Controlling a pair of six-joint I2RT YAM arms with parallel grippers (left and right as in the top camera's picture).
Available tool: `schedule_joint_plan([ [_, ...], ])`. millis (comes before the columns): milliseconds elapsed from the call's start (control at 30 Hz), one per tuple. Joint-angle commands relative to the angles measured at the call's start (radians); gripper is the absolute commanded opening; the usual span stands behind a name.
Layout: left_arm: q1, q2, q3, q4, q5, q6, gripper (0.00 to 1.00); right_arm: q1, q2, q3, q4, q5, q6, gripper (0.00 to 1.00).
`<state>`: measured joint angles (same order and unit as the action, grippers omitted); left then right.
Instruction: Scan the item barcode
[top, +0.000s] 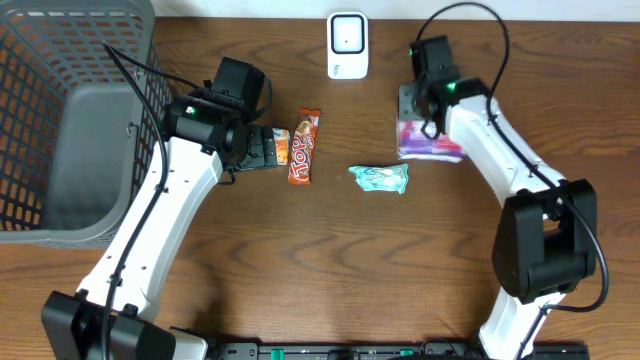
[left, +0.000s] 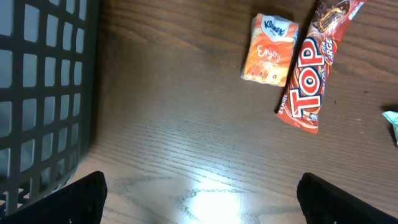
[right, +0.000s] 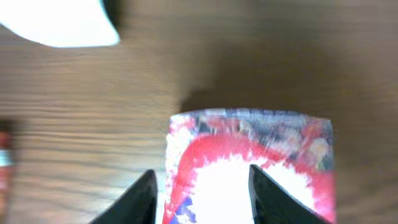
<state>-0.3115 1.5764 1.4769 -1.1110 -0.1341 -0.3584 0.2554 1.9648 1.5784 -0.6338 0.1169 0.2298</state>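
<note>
The purple packet (top: 422, 146) lies flat on the tabletop (top: 330, 260), right of centre and at about 5 o'clock from the white scanner (top: 347, 45), which stands at the 12 o'clock edge. The packet's long axis runs roughly from 9 to 3 o'clock, across the tabletop rather than toward the scanner. In the right wrist view its upward face (right: 249, 140) shows red and white print with a busy patterned border; no barcode can be made out there, and the picture is blurred.

The right gripper (right: 202, 180) hangs directly over the packet with its fingers (right: 142, 196) apart. One finger sits at the packet's edge and the other over its white middle; whether either touches the wrapper cannot be told. From overhead, the wrist and gripper cover the packet's 12 o'clock edge.

The left gripper (left: 202, 186) is spread wide and holds nothing, with bare wood between its fingers. Just ahead of it lies an orange tissue pack (left: 269, 50), and touching or just beside that is a red candy bar (left: 311, 71), whose long axis in the overhead view runs near 12 to 6 o'clock. A crumpled teal wrapper (top: 380, 178) rests between the candy bar and the packet, at about 8 o'clock from the packet. A grey mesh basket (top: 40, 60) fills the 9 o'clock side, well apart from the scanner.
</note>
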Motion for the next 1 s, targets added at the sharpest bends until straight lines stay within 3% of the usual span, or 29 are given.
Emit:
schedule_joint_plan([
  [0,0.003,0.005,0.000,-0.003,-0.009,0.006,0.98,-0.053,-0.035,0.146,-0.062,-0.172,0.024,0.48],
  [200,0.003,0.005,0.000,-0.003,-0.009,0.006,0.98,-0.179,-0.028,0.171,-0.185,-0.179,0.014,0.50],
  [367,0.003,0.005,0.000,-0.003,-0.009,0.006,0.98,-0.270,-0.016,0.095,-0.220,-0.320,-0.106,0.54],
  [600,0.003,0.005,0.000,-0.003,-0.009,0.006,0.98,-0.354,-0.015,-0.106,-0.053,-0.595,-0.182,0.63],
  [967,0.003,0.005,0.000,-0.003,-0.009,0.006,0.98,-0.345,0.001,-0.317,0.216,-0.665,-0.138,0.69],
])
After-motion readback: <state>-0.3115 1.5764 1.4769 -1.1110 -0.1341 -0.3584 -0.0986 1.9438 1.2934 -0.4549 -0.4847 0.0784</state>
